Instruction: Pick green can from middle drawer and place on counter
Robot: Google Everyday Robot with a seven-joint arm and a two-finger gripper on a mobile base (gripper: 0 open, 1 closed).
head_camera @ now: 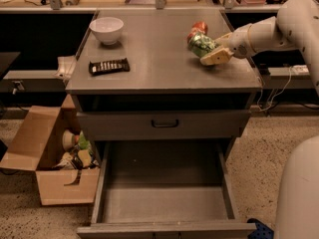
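Note:
The green can lies tilted by my gripper at the right side of the counter, at or just above its surface. The gripper reaches in from the right and is opening at the can, with one pale finger under it. An orange-red can stands right behind the green can. The middle drawer is pulled fully open at the bottom of the cabinet, and its floor is bare.
A white bowl and a dark remote-like bar lie on the counter's left side. A shut drawer front with a small handle sits above the open drawer. An open cardboard box with clutter stands on the floor at left.

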